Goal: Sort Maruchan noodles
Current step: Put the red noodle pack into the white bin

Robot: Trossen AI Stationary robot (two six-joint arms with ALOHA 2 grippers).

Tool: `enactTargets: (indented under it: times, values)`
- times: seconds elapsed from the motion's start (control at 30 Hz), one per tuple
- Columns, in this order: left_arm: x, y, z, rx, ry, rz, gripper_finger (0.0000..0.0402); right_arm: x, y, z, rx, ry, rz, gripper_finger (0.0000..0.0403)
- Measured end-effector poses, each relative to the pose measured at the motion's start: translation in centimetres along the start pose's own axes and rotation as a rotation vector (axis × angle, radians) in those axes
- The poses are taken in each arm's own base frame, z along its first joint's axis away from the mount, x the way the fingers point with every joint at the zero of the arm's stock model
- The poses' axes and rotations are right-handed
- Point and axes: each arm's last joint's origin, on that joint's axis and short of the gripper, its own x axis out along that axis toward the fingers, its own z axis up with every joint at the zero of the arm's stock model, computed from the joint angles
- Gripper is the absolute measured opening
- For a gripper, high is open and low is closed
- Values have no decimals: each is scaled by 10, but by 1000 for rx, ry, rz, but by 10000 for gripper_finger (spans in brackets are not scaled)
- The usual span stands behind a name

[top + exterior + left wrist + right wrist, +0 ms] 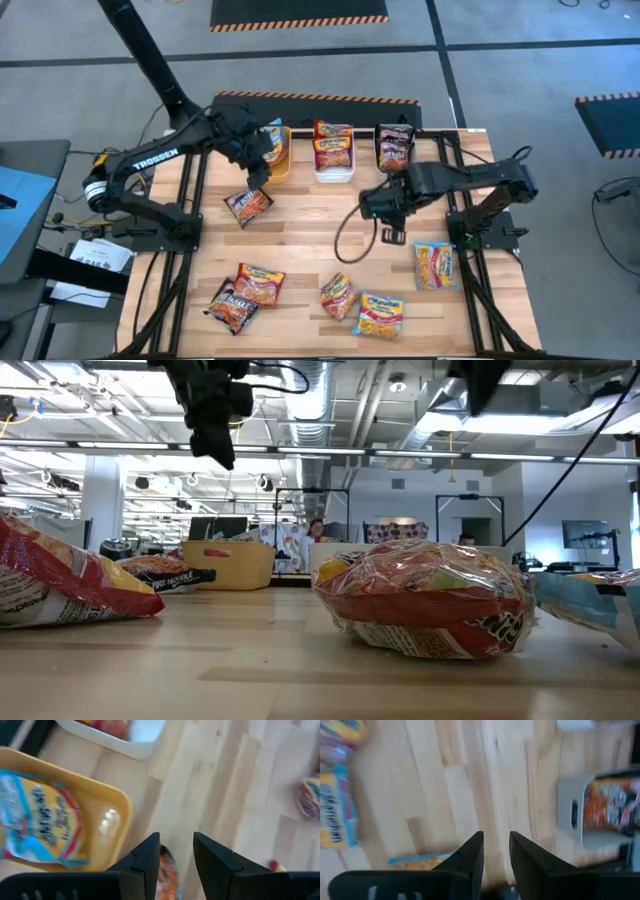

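the left tool (262, 172) hangs over the far left part of the wooden table (300, 230), its two fingers (145, 862) slightly apart with nothing between them. it sits just beside the orange bin (281, 152), which holds a yellow-and-blue packet (42, 825), and a red-orange packet (248, 205) lies on the table right under and in front of it. the white bin (333, 172) next along holds red-orange packets (333, 148), and the grey bin (570, 812) holds a dark packet (394, 145). the right tool (376, 205) hovers near the table's middle, just before the grey bin, fingers (470, 855) a little apart and holding nothing; a yellow-and-blue packet (437, 266) lies near it toward the right edge. more packets lie along the near edge: a red-orange and a dark one (232, 303) at left, two more (340, 296) toward the middle.
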Motion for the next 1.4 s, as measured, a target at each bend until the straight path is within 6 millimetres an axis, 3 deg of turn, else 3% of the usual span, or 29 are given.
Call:
enactTargets:
  times: [0.27,0.67,0.8,1.1,1.23,1.4]
  values:
    - [0,-32,-2,54,13,-68,105,30,17,-39,113,99,13,118]
    - [3,-51,-3,94,26,-108,105,57,50,-81,190,-85,376,118]
    - [3,-51,-3,72,28,-108,105,59,65,-80,146,-177,458,118]
    - [3,-51,-3,70,26,-101,105,57,98,-56,-32,-423,590,118]
    - [3,-51,-3,70,27,-101,105,61,99,-47,-47,-458,588,121]
    - [3,-50,-3,90,24,-100,105,66,86,-37,-23,-472,556,143]
